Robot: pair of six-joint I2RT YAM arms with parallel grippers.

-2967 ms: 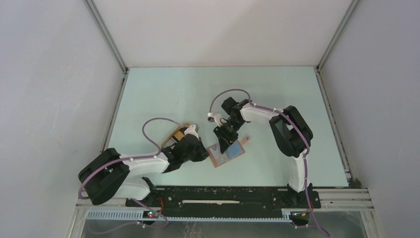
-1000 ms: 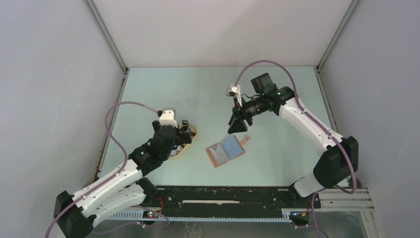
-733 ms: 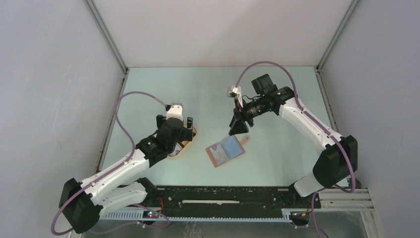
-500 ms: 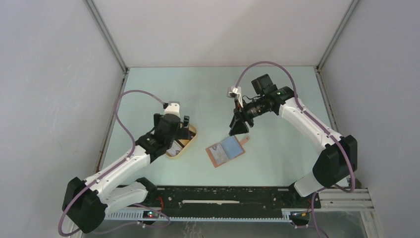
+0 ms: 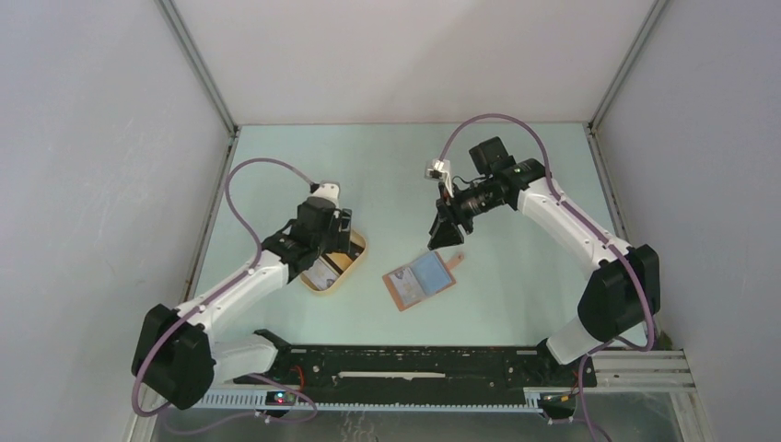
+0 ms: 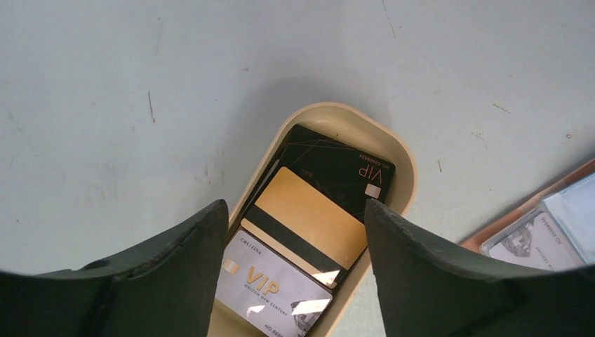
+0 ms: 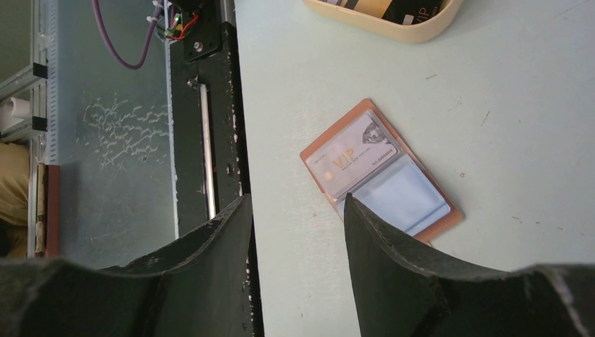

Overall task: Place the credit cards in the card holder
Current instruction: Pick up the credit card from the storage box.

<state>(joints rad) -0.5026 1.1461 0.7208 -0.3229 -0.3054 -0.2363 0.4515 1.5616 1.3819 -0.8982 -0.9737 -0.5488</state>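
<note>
The card holder (image 5: 420,279) lies open and flat on the table, reddish-brown outside with grey-blue slots (image 7: 400,193). A white VIP card (image 7: 354,159) sits in its left slot. More credit cards lie stacked in the pale oval tray (image 6: 396,151): a black card (image 6: 337,165), a gold card with a dark stripe (image 6: 309,225) and a silver-white VIP card (image 6: 270,288). My left gripper (image 6: 295,207) hovers open over these cards, its fingers either side of the gold card, holding nothing. My right gripper (image 5: 444,235) hangs open and empty above the table, behind the card holder.
The tray (image 5: 324,288) sits left of the card holder. The black base rail (image 7: 210,126) runs along the table's near edge. Grey walls enclose the table on three sides. The purple cables loop above both arms.
The left arm left the card holder, swung left and moved over the tray, and its jaws have opened wide. The right arm lifted away to the back and has held still for the last second.
</note>
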